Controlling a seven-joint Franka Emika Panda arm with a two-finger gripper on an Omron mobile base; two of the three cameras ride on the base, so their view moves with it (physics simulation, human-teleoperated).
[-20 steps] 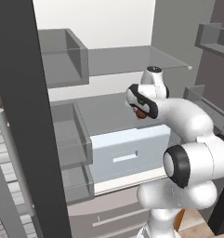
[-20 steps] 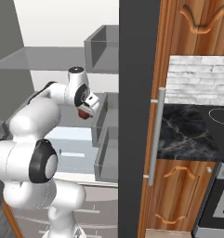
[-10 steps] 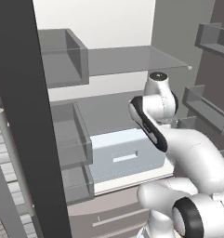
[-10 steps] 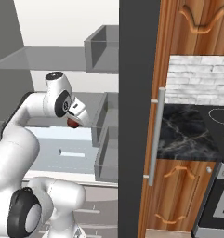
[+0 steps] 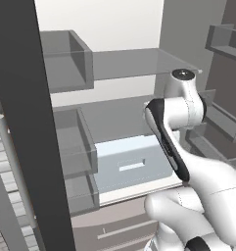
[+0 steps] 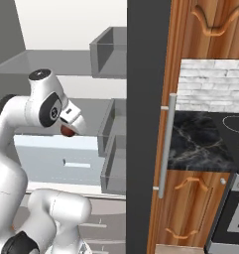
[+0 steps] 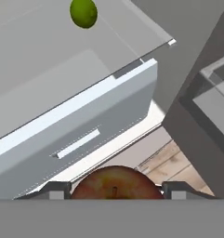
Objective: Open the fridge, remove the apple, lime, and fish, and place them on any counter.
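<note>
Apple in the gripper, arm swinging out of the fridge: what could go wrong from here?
1. The apple sits between the gripper tips, seemingly near their ends; a fast swing could shake it loose over the floor.
2. The fridge door edge and its door bins stand close beside the hand; a wide turn toward the counter might clip them.
3. The lime rests on a glass shelf and could roll if bumped.

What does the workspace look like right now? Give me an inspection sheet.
Surface: black marble counter to the right of the fridge, bare where it shows.
Job's things: fridge open; apple between the finger tips; lime on a glass shelf above the pale drawer; fish nothing seen.
Clutter: nothing seen.
Grippers: gripper closed on the apple, in front of the shelves.
Cables: nothing seen.
Surroundings: wooden cabinets, stove top.
</note>
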